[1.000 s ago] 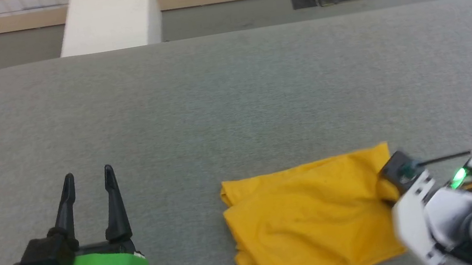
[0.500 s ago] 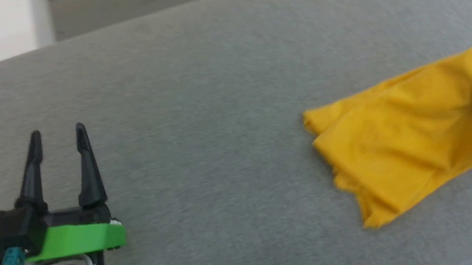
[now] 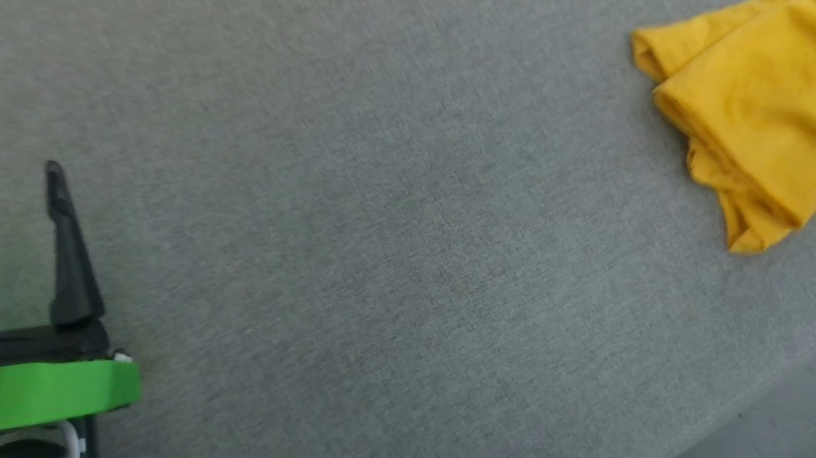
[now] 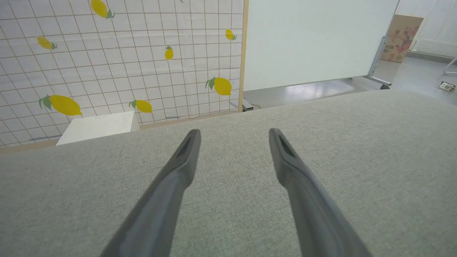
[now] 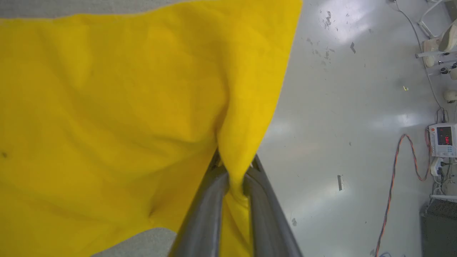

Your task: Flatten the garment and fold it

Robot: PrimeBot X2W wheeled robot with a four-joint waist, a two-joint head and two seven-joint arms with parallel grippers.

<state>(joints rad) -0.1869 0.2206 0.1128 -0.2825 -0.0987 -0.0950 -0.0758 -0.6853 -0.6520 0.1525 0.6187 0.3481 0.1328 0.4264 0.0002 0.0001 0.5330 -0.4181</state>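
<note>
Garment [image 3: 781,104] folded by table's [image 3: 381,266] right edge, R gripper [image 5: 234,175] pinching it, L gripper [image 3: 4,172] open, empty; flattening + folding prob. done

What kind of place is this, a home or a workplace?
Probably a robotics lab or test room, not a home: a grey cloth-covered table stands before a lemon-print backdrop and a white partition, and on the bare floor sits a meter with red digits.

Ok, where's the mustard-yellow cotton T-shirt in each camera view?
Head view: mustard-yellow cotton T-shirt folded at the right edge, cut off by the frame.
Left wrist view: open left gripper above the grey fabric table.
Right wrist view: across left and centre, pinched by the right gripper.
Shared landmark: that grey table.
</note>
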